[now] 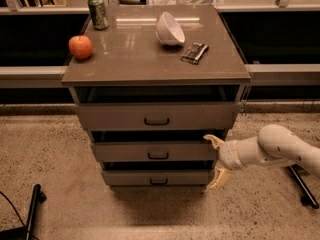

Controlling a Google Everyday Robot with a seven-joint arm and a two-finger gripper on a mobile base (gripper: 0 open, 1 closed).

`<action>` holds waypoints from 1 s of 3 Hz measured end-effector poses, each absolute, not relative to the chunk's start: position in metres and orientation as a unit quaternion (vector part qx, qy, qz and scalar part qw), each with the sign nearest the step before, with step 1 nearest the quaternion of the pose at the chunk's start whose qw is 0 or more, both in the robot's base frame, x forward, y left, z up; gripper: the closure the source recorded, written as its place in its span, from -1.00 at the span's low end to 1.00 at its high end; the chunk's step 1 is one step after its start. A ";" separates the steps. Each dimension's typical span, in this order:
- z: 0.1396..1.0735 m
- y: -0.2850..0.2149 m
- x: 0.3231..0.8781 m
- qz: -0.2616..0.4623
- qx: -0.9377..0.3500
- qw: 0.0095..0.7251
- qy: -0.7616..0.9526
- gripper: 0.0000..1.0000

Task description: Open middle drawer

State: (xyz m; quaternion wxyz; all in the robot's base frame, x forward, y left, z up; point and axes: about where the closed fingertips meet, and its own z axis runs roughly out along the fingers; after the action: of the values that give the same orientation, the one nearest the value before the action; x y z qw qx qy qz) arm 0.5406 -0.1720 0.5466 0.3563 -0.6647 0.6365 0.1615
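A taupe-grey cabinet has three drawers. The middle drawer [158,152] has a flat low front with a small dark loop handle [158,156] at its centre and stands slightly pulled out. The taller top drawer [157,116] is above it and the bottom drawer [158,177] below. My gripper [216,162] comes in from the right on a white arm [280,149]. Its fingers are open, one fingertip [212,140] at the middle drawer's right end, the other [218,182] by the bottom drawer's right end. It holds nothing.
On the cabinet top [125,59] lie a red apple [80,47], a green can [98,12], a white bowl [169,30] tipped on its side and a dark snack bar [194,53]. A dark stand leg [33,211] lies on the speckled floor at left, another leg [302,186] at right.
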 end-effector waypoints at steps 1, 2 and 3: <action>0.507 -0.175 0.555 0.169 -0.665 0.342 0.641 -1.00; 0.484 -0.175 0.563 0.168 -0.666 0.338 0.644 -1.00; 0.462 -0.175 0.576 0.152 -0.670 0.333 0.646 -1.00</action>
State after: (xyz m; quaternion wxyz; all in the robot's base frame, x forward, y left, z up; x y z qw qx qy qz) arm 0.5759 -0.1752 0.4625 0.3328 -0.6700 0.6460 0.1517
